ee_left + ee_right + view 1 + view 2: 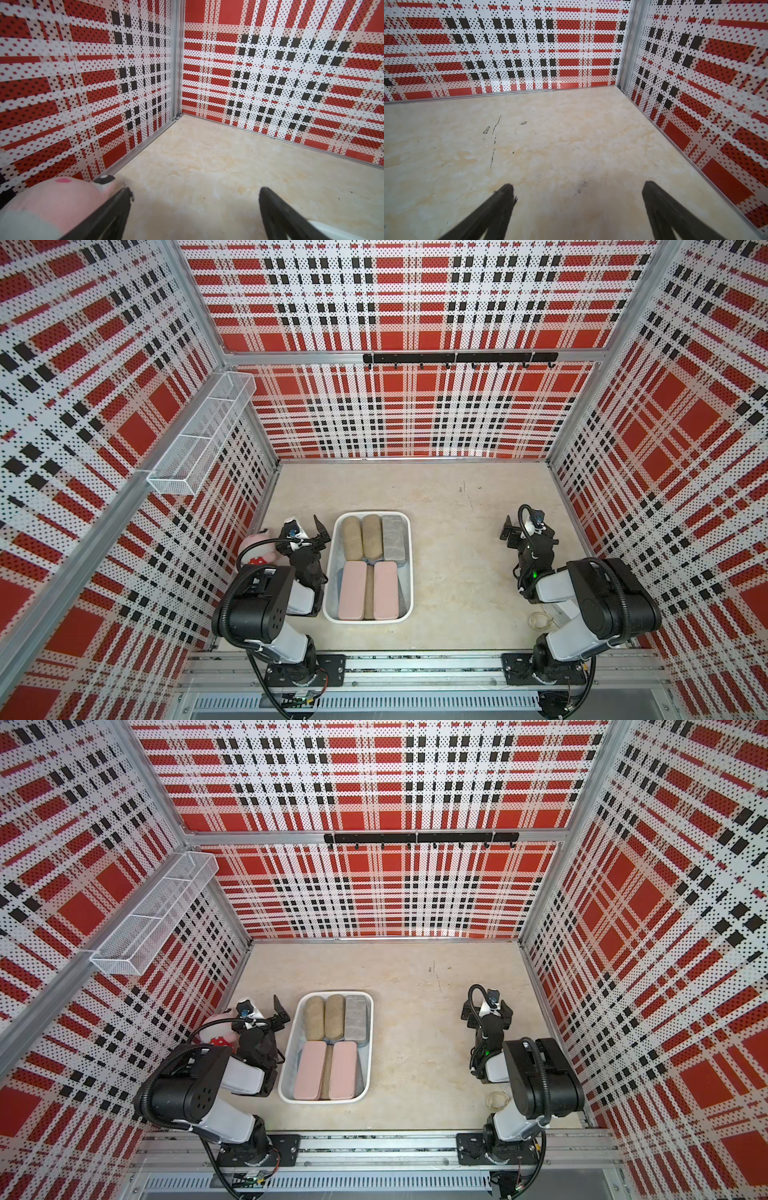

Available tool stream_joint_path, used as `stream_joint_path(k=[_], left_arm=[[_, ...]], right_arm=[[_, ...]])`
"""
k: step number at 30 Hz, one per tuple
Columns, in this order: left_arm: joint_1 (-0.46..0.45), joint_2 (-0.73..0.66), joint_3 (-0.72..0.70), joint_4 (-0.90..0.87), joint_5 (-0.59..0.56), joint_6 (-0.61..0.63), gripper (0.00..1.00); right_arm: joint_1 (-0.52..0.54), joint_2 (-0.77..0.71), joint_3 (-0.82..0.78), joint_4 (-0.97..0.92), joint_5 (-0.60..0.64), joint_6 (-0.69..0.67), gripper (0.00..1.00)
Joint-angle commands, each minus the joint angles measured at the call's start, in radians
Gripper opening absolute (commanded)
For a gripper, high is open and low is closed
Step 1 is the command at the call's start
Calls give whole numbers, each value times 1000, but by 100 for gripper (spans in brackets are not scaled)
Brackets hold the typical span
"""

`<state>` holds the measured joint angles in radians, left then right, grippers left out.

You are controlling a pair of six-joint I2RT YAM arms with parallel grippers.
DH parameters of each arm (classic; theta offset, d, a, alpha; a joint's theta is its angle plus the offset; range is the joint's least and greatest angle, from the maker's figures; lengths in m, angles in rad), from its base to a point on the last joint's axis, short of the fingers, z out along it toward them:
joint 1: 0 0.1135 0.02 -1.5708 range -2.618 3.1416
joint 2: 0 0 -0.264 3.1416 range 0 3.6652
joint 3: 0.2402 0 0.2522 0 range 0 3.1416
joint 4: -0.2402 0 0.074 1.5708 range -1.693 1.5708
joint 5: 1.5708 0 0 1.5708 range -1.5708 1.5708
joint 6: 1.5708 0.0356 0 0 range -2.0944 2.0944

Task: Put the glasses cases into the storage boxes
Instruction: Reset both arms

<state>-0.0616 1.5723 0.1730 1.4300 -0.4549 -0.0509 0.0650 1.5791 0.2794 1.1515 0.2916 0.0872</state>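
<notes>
Packing looks done: the shallow white plastic tub (pixel 409 572) near the worktop's (pixel 457 572) front edge holds two tan rounded fabric glasses cases (pixel 353 537), a boxy grey case (pixel 393 537) and two flat pink cases (pixel 352 591). They're laid flat side by side over others underneath, probably so they all fit. Left tool (pixel 195 191) hangs wide open and empty just beside the tub's left wall, near a pink plush toy (pixel 259 549). Right tool (pixel 578 188), equally open and empty, is well apart by the right edge.
</notes>
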Motion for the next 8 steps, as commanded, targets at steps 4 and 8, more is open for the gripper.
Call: stream_joint_path(k=[4,8], left_arm=[[-3,10,11,40,-19,17,98],[-5,8,10,40,-19,16,98]], right_arm=[[-5,5,18,5,-14,-4,100],[-5,-6,-1,36,-16,-10,100]])
